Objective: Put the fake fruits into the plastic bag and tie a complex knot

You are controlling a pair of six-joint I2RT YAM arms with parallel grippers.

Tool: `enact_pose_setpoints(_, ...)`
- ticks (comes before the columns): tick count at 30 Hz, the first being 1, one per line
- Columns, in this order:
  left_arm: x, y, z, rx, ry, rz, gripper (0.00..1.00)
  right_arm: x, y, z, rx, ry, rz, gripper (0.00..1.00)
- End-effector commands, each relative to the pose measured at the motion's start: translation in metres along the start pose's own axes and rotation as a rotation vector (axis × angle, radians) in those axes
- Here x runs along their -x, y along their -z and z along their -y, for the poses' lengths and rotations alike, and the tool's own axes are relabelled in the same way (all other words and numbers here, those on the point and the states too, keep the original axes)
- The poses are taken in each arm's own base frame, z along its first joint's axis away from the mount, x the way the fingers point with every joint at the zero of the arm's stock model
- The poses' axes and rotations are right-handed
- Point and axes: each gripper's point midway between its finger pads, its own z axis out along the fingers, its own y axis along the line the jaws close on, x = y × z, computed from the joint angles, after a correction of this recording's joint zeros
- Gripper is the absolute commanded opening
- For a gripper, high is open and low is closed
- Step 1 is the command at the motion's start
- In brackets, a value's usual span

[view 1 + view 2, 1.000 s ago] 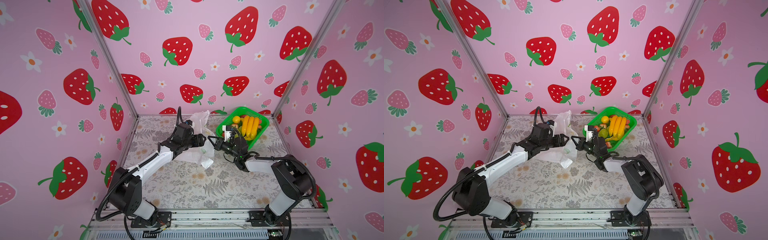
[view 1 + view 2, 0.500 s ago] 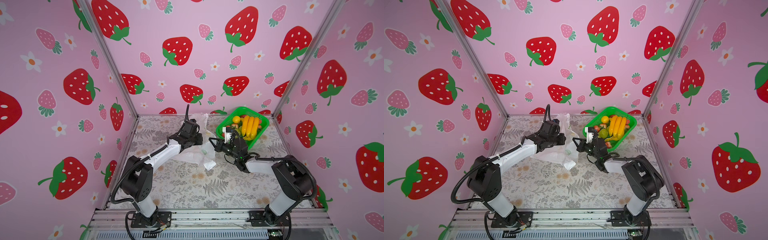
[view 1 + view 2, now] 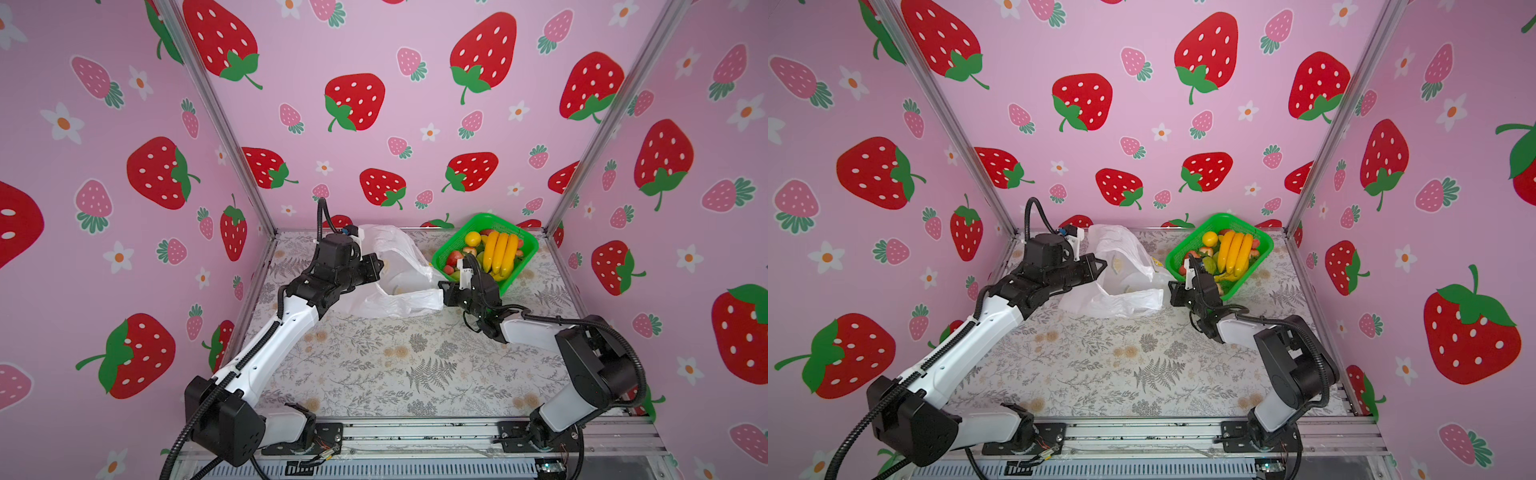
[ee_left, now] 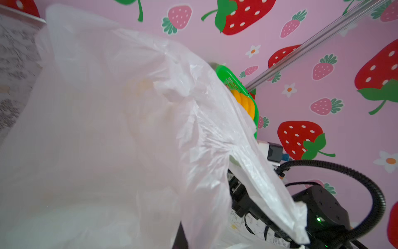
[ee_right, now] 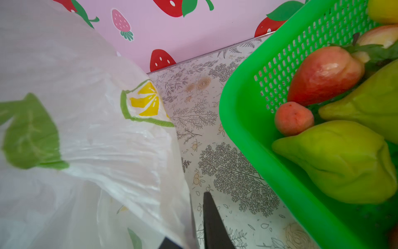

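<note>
Spreading the thin white translucent plastic bag (image 3: 395,274) near the tabletop's back edge: left gripper (image 3: 376,266) clamped on its far rim, right gripper (image 3: 445,293) pinching the near handle, seemingly loosening. Glossy fake fruits (image 3: 494,251) waiting in the green mesh basket (image 3: 525,259) at the back right corner.

The left gripper (image 3: 376,266) has swung back from the bag's (image 3: 399,270) near edge toward the upper left of the frame and has closed on the bag's left side, where a second ago it stood wide. The bag, bunched up before, now opens wider between the two arms in both top views. The right gripper (image 3: 445,293) has loosened slightly; a thin gap shows between its fingers (image 5: 212,222) at the bag's right edge.
</note>
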Motion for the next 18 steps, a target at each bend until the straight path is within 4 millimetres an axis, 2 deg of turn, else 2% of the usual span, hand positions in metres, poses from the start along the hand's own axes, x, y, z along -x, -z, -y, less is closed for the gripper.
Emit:
enact_pose_setpoints(1,-0.022,-0.002,-0.013,-0.028,0.165,-0.152,0.00,0.006,-0.012,-0.009,0.030,0.066,-0.044,0.21)
enact_pose_setpoints(3,-0.020,-0.007,-0.025,-0.019,0.273,-0.161,0.00,0.015,-0.018,-0.017,0.085,0.092,-0.066,0.29)
enact_pose_setpoints(5,-0.021,-0.016,-0.027,-0.041,0.351,-0.183,0.00,0.023,-0.016,-0.025,0.137,0.127,-0.080,0.38)
enact_pose_setpoints(9,-0.022,-0.032,-0.033,-0.051,0.485,-0.194,0.00,0.040,0.001,-0.028,0.143,0.220,-0.097,0.51)
enact_pose_setpoints(11,-0.019,-0.037,-0.036,-0.050,0.514,-0.181,0.00,0.046,0.015,-0.025,0.115,0.242,-0.092,0.62)
enact_pose_setpoints(13,-0.017,-0.042,-0.039,-0.039,0.514,-0.180,0.00,0.054,0.032,-0.017,0.070,0.251,-0.065,0.80)
enact_pose_setpoints(15,-0.020,-0.046,-0.040,-0.040,0.510,-0.197,0.00,0.062,0.048,-0.006,0.017,0.261,-0.035,0.93)
enact_pose_setpoints(16,-0.023,-0.049,-0.041,-0.048,0.512,-0.204,0.00,0.070,0.058,0.006,-0.034,0.260,-0.012,0.99)
enact_pose_setpoints(18,-0.026,-0.054,-0.040,-0.079,0.512,-0.205,0.00,0.086,0.073,0.036,-0.136,0.241,0.031,1.00)
